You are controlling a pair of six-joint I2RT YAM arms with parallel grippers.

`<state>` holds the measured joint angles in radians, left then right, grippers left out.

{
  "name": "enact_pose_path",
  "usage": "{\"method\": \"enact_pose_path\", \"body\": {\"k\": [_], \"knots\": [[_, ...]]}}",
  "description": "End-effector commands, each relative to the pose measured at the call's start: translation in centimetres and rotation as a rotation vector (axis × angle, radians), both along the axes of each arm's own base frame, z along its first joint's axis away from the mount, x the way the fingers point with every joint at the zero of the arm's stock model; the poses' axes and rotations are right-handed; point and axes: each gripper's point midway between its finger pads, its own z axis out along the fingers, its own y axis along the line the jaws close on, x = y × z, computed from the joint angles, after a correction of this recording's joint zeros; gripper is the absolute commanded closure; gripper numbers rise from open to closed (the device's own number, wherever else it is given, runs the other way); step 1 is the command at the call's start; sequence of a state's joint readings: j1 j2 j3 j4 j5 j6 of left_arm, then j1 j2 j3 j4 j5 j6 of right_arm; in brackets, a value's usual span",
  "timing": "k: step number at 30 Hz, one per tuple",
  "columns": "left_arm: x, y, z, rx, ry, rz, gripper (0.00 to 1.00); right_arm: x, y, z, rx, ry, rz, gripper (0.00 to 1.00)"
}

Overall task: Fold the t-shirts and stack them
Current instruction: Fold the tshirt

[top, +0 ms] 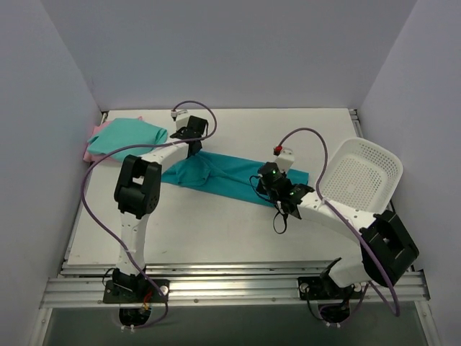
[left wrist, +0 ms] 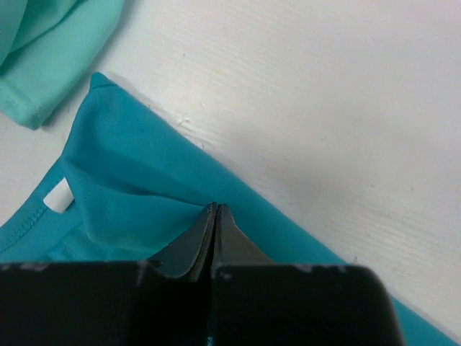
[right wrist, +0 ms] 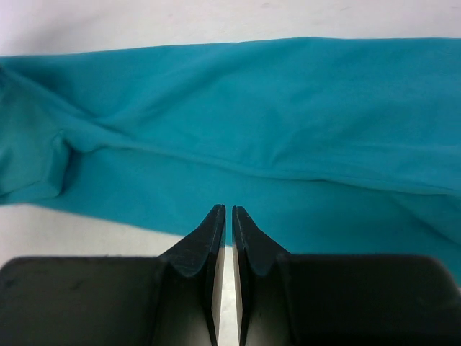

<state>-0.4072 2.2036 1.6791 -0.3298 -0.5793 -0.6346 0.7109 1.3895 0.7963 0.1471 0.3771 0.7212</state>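
Observation:
The deep teal t-shirt lies as a long folded strip across the middle of the table. My left gripper is at its far left end, shut on a pinch of the teal cloth, which puckers up to the tips. My right gripper is at the strip's near edge, its jaws closed to a thin slit with nothing between them, the teal shirt just ahead. The mint t-shirt lies folded at the back left on the pale pink t-shirt. The mint shirt's edge shows in the left wrist view.
A white perforated basket sits tilted at the right side of the table, close to my right arm. Grey walls close in the table on the left, back and right. A white label shows inside the teal shirt's collar.

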Motion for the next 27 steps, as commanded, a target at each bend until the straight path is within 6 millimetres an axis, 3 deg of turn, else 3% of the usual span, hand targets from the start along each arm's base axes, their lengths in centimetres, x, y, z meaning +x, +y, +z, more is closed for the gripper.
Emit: {"method": "enact_pose_path", "body": {"k": [1,6,12,18,20,21,23,27], "knots": [[2.6,0.1,1.3,-0.001,-0.045,-0.031,0.98,0.7,-2.6,-1.7,-0.085,0.033,-0.078,0.94],[4.3,0.7,0.9,-0.025,-0.046,-0.044,0.98,0.6,-3.5,-4.3,-0.115,0.082,-0.102,0.95],[4.1,0.4,-0.1,-0.052,-0.031,-0.050,0.98,0.3,-4.1,-5.9,-0.138,0.110,-0.114,0.95],[2.0,0.1,-1.3,-0.111,0.051,-0.053,0.98,0.0,-3.8,-7.6,-0.140,0.142,-0.098,0.95],[1.4,-0.5,0.0,-0.141,0.022,-0.061,0.98,-0.1,-3.8,-7.8,-0.146,0.149,-0.094,0.96],[0.4,-0.3,-0.8,-0.132,0.037,-0.060,0.98,0.0,-3.8,-7.7,-0.147,0.148,-0.094,0.96],[-0.1,-0.7,0.8,-0.127,-0.007,-0.061,0.98,0.0,-3.8,-7.7,-0.149,0.147,-0.092,0.96],[-0.9,-0.8,-0.7,-0.147,0.038,-0.067,0.98,0.0,-3.6,-7.7,-0.135,0.146,-0.090,0.96]]}}
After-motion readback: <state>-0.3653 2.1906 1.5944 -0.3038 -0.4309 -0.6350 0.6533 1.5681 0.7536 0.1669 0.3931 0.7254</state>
